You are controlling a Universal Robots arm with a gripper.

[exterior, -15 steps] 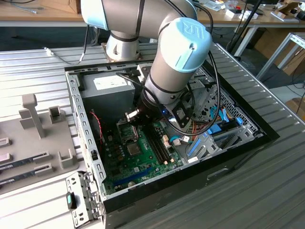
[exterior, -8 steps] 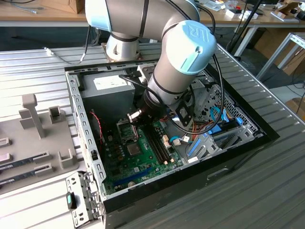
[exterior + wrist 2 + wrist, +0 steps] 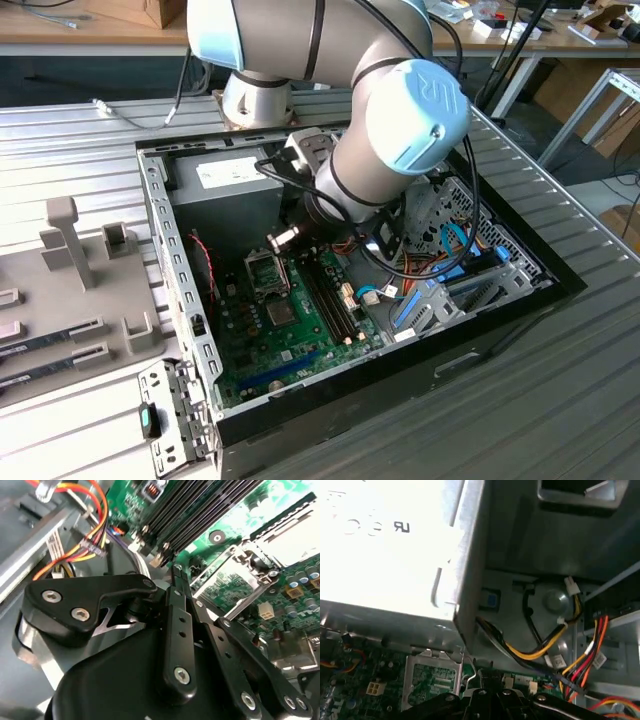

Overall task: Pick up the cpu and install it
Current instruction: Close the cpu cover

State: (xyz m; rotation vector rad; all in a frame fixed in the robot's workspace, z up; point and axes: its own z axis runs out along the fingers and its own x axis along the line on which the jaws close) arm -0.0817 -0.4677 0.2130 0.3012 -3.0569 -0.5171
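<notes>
My gripper [image 3: 175, 572] hangs low inside the open computer case [image 3: 172, 262], right beside the processor socket [image 3: 235, 580] on the green motherboard [image 3: 300, 340]. The socket [image 3: 432, 680] has a metal frame around a green inner surface, and in the first wrist view the gripper [image 3: 487, 682] sits close to its edge. In the exterior view the arm's wrist [image 3: 400, 130] covers the gripper, with the socket [image 3: 263, 272] just to its left. The cpu is hidden or out of view; the gripper does not hold it.
The silver power supply [image 3: 230, 175] fills the case's far corner, close to the wrist. Dark memory slots [image 3: 200, 515] run beside the socket. Coloured cables [image 3: 580, 645] hang near the gripper. A bare dark-grey chip [image 3: 280, 312] sits on the board. A grey fixture [image 3: 80, 260] stands at the exterior view's left.
</notes>
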